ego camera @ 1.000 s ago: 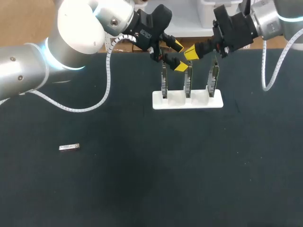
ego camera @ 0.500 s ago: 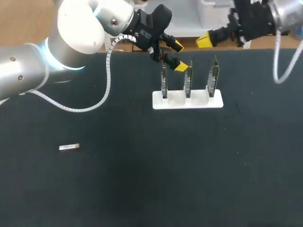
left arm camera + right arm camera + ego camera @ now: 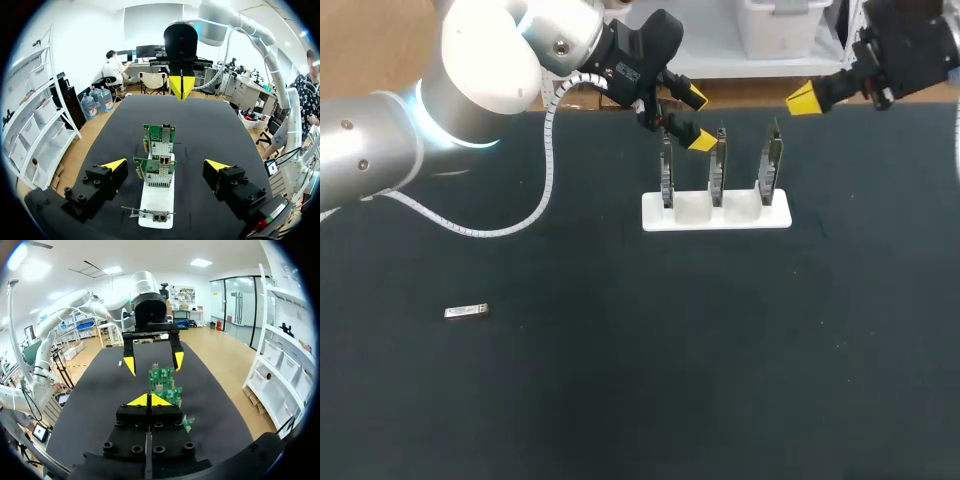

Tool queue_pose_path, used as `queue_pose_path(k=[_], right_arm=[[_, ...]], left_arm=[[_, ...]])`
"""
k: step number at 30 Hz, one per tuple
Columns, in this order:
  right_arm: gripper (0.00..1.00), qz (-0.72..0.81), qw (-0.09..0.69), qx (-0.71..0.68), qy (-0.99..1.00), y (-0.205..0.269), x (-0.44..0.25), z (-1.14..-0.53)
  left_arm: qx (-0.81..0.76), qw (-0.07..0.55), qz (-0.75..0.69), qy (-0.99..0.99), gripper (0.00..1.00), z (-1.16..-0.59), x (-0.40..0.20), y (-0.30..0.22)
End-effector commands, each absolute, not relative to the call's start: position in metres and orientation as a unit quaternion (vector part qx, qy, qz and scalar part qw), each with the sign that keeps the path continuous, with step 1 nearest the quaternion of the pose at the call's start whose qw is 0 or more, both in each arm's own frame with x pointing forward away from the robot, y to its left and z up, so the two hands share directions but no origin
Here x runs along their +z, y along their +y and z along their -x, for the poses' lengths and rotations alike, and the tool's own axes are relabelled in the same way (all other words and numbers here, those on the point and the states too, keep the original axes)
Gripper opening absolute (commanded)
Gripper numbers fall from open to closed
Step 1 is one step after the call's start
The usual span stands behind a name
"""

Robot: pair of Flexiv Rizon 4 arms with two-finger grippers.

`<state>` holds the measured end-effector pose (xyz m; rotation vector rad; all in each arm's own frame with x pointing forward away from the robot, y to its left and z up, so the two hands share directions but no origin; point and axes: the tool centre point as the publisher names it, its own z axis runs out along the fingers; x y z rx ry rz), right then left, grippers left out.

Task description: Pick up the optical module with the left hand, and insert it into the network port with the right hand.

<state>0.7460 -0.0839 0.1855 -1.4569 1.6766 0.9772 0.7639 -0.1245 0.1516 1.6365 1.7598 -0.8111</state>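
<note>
Black matte table surface (image 3: 620, 400), plain dark cloth-like top, seen in all three views. Small silver rectangular optical module (image 3: 466, 312) lies flat on the near-left part of the table, alone and well apart from both grippers and from the stand.

White flat plastic stand (image 3: 716, 213) sits at far centre. It holds three green circuit boards with metal brackets, upright and side by side: left board (image 3: 667, 175), middle board (image 3: 718, 170), right board (image 3: 772, 165).

Left gripper (image 3: 692, 118) hangs over the far-left end of the stand. Its fingers are spread wide and hold nothing. One yellow tip is just beside the top of the middle board; contact can't be told. In the left wrist view the left gripper (image 3: 166, 165) has the boards standing ahead of it, in line with the gap between its fingers.

Right gripper (image 3: 804, 98) is at the far-right table edge, right of the stand and apart from it. In the right wrist view the right gripper (image 3: 150, 400) has its yellow tips pressed together with nothing between them. It points along the table toward the boards and the left gripper.
</note>
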Motion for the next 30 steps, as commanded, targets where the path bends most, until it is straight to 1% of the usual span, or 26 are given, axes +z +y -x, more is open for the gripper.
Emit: queue_pose_path(k=[1, 11, 30], right_arm=[[0.0, 0.56, 0.345, 0.366, 0.658, -0.094, 0.184, -0.742], [0.0, 0.566, 0.328, 0.375, 0.657, -0.109, 0.179, -0.749], [0.0, 0.573, 0.316, 0.374, 0.657, -0.108, 0.17, -0.755]], left_arm=[[-0.305, 0.295, -0.617, 0.663, 1.0, -0.766, 0.152, -0.125], [-0.305, 0.295, -0.617, 0.663, 1.0, -0.766, 0.152, -0.125], [-0.305, 0.295, -0.617, 0.663, 1.0, -0.766, 0.152, -0.125]])
